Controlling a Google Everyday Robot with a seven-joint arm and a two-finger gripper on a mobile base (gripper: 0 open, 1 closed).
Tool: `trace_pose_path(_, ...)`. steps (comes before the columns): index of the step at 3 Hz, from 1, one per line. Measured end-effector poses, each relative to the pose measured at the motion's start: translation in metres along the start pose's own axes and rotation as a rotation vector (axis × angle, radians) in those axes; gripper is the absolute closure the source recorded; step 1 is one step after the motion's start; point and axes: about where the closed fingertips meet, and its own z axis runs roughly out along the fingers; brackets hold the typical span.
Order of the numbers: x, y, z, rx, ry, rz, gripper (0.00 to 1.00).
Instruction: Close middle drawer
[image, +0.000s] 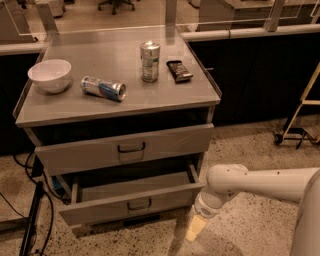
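Note:
The middle drawer (131, 206) is a wide shallow grey drawer with a small dark centre handle. It stands pulled out of the grey metal cabinet, below the top drawer (125, 150), which is also slightly out. My gripper (195, 229) hangs on the white arm (260, 182) that comes in from the right. It is just off the middle drawer's front right corner, low near the floor. The lowest drawer is hidden under the open one.
On the cabinet top (70, 107) sit a white bowl (49, 75), a lying can (103, 88), an upright can (150, 61) and a dark snack bar (179, 70). Cables (35, 215) run on the floor at left. A wheeled stand (299, 125) is at right.

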Motion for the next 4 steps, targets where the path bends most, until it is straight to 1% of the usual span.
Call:
trace_pose_path(1, 0.000, 0.000, 0.000, 0.000, 0.000, 0.000, 0.13)
trace_pose_path(2, 0.000, 0.000, 0.000, 0.000, 0.000, 0.000, 0.36)
trace_pose_path(3, -0.004, -0.006, -0.001, 0.019, -0.008, 0.012, 0.59)
trace_pose_path(4, -0.019, -0.031, -0.004, 0.097, -0.040, 0.048, 0.90)
